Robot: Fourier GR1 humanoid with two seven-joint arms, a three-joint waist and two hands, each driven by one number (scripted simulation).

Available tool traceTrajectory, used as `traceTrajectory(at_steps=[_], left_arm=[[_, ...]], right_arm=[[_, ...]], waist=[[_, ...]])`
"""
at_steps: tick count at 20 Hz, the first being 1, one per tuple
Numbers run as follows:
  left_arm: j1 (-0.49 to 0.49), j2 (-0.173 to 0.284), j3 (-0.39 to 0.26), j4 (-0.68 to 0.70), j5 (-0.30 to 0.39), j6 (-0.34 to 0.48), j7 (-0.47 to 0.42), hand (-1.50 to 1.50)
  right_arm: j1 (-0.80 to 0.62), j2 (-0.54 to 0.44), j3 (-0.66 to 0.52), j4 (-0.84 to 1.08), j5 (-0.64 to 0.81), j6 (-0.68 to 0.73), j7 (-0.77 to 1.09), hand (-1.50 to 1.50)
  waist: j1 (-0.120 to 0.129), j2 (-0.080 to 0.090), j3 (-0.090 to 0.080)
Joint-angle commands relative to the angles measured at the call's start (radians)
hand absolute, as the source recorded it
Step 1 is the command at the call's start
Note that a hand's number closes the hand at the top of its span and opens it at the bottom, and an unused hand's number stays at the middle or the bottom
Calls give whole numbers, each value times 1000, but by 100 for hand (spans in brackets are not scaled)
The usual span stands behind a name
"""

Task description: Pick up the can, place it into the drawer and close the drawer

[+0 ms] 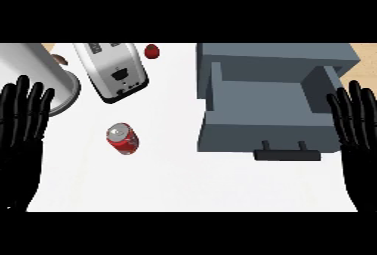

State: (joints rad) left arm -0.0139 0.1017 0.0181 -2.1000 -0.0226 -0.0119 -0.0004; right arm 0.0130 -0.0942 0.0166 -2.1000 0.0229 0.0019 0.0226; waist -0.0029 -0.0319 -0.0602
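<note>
Drawer grey, pulled open, black handle at its front edge; nothing seen inside.

Toaster well left of drawer, tilted.

Left hand far left of drawer, fingers straight, holding nothing. Right hand just right of drawer, also flat and empty.

Can red, upright, silver top, left of drawer, level with its front; untouched.

Step in hand, judged: grasp can. Either hand plausible; approach from side, curl round body, keep upright, lift over drawer wall.

Writing: none legible on can or toaster.
</note>
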Motion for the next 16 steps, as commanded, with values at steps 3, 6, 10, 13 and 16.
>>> traceTrajectory(at_steps=[3, 6, 10, 13, 16], left_arm=[[-51, 32, -58, 53, 193, -184, -35, -150], [-100, 116, -63, 110, 388, -387, -31, -150], [11, 266, -16, 180, 415, -467, 154, -150], [-63, 352, 93, 284, 567, -561, 173, -150], [-66, 403, 138, 235, 661, -566, 270, -150]], right_arm=[[9, -3, 20, 12, -1, 28, -43, -150], [-1, 5, 20, 3, -38, 36, -31, -150], [101, 31, -74, 40, -3, -85, 145, -150], [75, 16, -118, 24, -39, -85, 183, -150], [197, -18, -173, -20, -112, -11, 135, -150]], waist=[[-12, 34, 59], [-33, 38, 57], [-12, 33, 60], [-6, 33, 60], [-3, 30, 61]])
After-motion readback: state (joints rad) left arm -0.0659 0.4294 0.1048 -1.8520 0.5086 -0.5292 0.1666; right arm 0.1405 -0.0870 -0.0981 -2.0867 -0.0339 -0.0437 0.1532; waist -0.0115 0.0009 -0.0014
